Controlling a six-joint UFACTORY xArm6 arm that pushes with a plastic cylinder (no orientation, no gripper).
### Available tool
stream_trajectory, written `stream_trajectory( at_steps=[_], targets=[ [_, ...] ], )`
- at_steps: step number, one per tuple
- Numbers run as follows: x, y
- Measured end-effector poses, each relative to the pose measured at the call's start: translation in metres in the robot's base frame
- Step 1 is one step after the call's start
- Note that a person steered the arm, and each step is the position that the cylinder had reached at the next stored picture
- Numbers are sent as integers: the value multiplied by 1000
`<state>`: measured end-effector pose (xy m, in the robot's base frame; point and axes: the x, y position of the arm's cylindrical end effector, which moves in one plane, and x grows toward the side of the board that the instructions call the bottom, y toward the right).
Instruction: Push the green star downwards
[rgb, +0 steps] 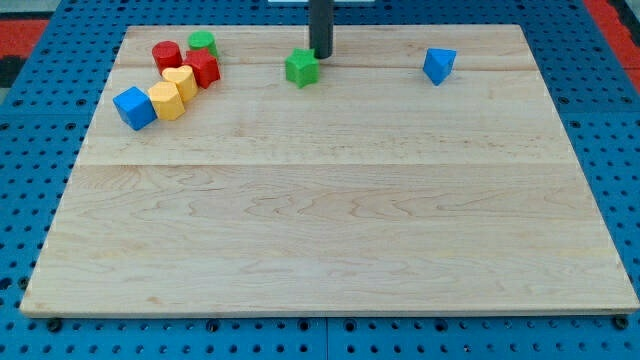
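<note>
Wooden board (330, 220) fills most of the view, pale planks, lying on a blue pegboard surface (40, 200) that shows on all sides. All places below are given relative to the green star.

Dark rod (320, 25) comes down from the view's top edge, upright. The arm carries no fingers or jaws, only this rod. The tip (320, 56) sits just above and slightly to the right of the green star (302, 68), very close; whether it touches the block cannot be told.

Green star stands near the board's top edge, a little left of centre.

Blue block (439, 65), angular and wedge-like, lies well apart to the star's right, at about the same height.

A cluster of blocks lies to the star's left, packed together:
- red block (204, 69), nearest the star, shape unclear;
- green cylinder (203, 43), just above that red block;
- red cylinder (166, 55), further left;
- yellow heart-like block (180, 81), below the red cylinder;
- second yellow block (166, 101), touching the first, lower and further left;
- blue cube (134, 107), farthest left, beside the lower yellow block.
</note>
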<state>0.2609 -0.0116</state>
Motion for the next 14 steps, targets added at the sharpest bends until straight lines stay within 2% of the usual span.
stream_trajectory(
  at_steps=[2,3,5,6,7,8,9,12,13,14],
  targets=[
    [68,-43],
    [45,-39],
    [90,-38],
    [63,-27],
    [41,-54],
    [88,-66],
    [112,-64],
    [-23,-72],
    [-47,-51],
    [-64,-61]
  ],
)
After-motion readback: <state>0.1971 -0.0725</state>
